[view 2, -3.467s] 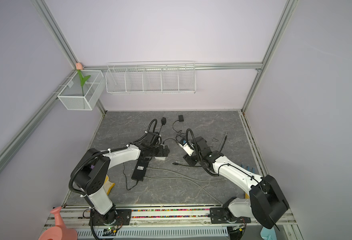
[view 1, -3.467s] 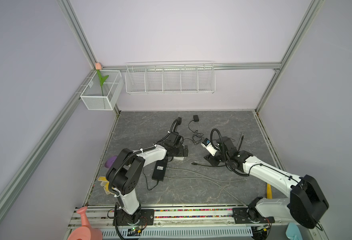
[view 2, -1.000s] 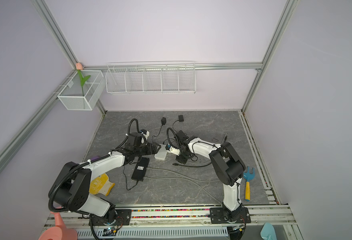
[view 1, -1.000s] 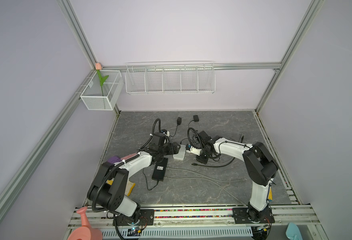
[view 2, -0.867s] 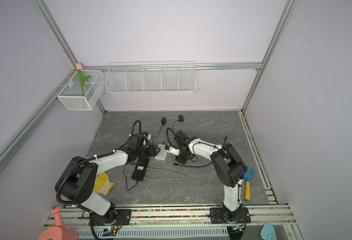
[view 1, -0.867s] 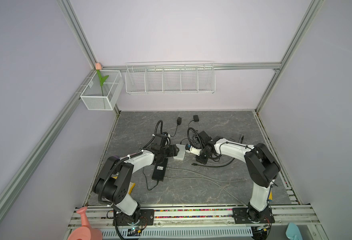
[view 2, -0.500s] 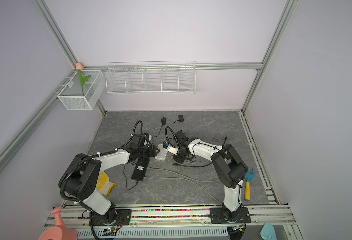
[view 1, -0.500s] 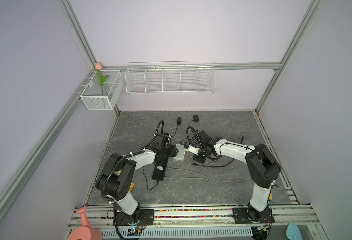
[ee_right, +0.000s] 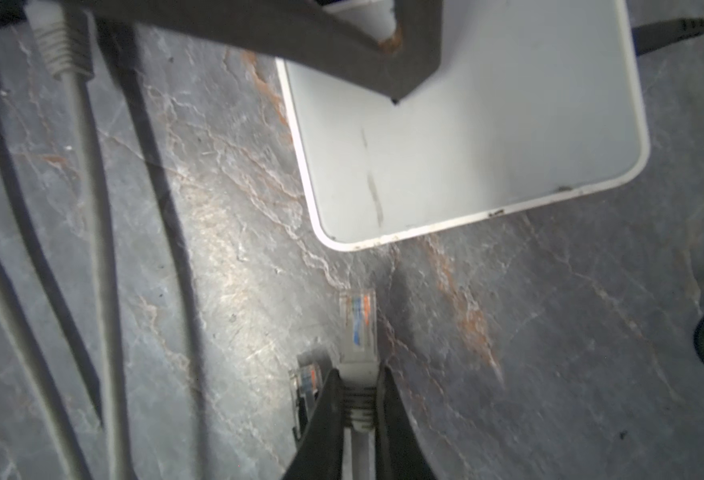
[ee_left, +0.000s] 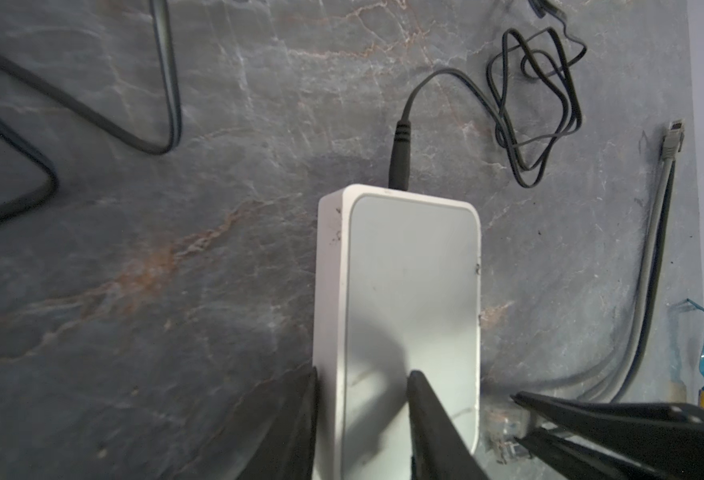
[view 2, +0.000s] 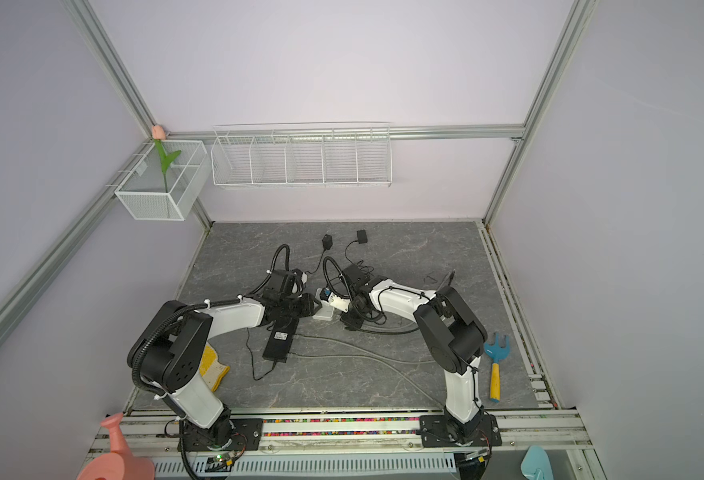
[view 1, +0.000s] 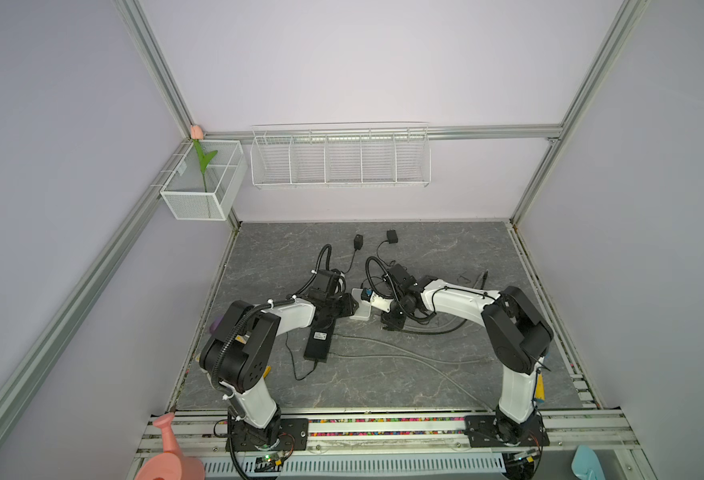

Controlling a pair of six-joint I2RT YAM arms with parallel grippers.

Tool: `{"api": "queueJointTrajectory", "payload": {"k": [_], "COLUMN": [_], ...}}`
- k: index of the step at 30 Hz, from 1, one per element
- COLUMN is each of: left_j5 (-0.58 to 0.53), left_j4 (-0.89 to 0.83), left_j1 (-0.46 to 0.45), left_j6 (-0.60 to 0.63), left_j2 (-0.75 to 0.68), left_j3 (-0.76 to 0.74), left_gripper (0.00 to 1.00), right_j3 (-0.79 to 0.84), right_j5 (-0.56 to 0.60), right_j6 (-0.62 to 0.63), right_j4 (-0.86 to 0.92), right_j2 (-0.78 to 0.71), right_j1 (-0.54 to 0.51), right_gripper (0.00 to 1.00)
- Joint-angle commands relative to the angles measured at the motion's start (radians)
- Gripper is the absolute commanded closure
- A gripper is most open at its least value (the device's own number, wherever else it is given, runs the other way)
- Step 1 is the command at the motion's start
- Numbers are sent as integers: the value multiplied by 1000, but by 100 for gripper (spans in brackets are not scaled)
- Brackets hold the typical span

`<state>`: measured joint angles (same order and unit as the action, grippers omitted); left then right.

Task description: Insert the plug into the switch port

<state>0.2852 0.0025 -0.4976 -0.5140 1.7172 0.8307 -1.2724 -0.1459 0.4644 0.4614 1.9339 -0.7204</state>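
The white switch (ee_left: 408, 291) lies flat on the grey floor, seen in both top views (view 1: 361, 311) (view 2: 324, 312). My left gripper (ee_left: 363, 386) is closing on its near end, with one finger (ee_left: 306, 415) against the side wall and the other (ee_left: 423, 415) on the top face. My right gripper (ee_right: 357, 374) is shut on the grey boot of the clear plug (ee_right: 357, 320). The plug's tip points at the switch's long side (ee_right: 383, 241), a short gap away. In the left wrist view the plug (ee_left: 504, 432) sits just beside the switch. The port is hidden.
A black power lead (ee_left: 400, 162) enters the switch's far end. A second clear connector (ee_right: 305, 382) lies beside the held plug. A black power brick (view 1: 319, 340), a loose grey cable (view 1: 404, 357), a coiled black cord (ee_left: 537, 104) and a blue rake (view 2: 495, 361) lie around.
My left gripper has slid up to the switch and its jaws have narrowed onto it. The right gripper has come down, closed on the plug and moved closer to the switch.
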Motion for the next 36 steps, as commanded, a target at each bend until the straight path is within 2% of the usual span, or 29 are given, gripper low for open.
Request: {"api": "queueJointTrajectory", "payload": {"k": [1,9,17,24,31,36], "left_j5": [1,-20,-7,-34,10,20], "left_j4": [23,17,24,-11,-3,-22], "left_j1": [-4,-5,-4,-1,88,96], "left_j6": [-11,1,5,34,30,35], "left_j2": [11,20,41,32,4,18], "left_j3": [-12,-15,-8,1,-4,52], "left_gripper": [65,66,68,68,67,64], "right_j3": [-37,-81,-81,-63,-15,-31], "right_j5": [16,57,52,128,151,141], "right_j6": [17,39,52,60,85,101], "right_j4": [6,35,21,-10,-47,-56], "right_j2": [32,80,70,59,12,14], "right_j1": [-10,-20,-39,-41,-4,14], "right_gripper": [94,94,94,94,94,94]}}
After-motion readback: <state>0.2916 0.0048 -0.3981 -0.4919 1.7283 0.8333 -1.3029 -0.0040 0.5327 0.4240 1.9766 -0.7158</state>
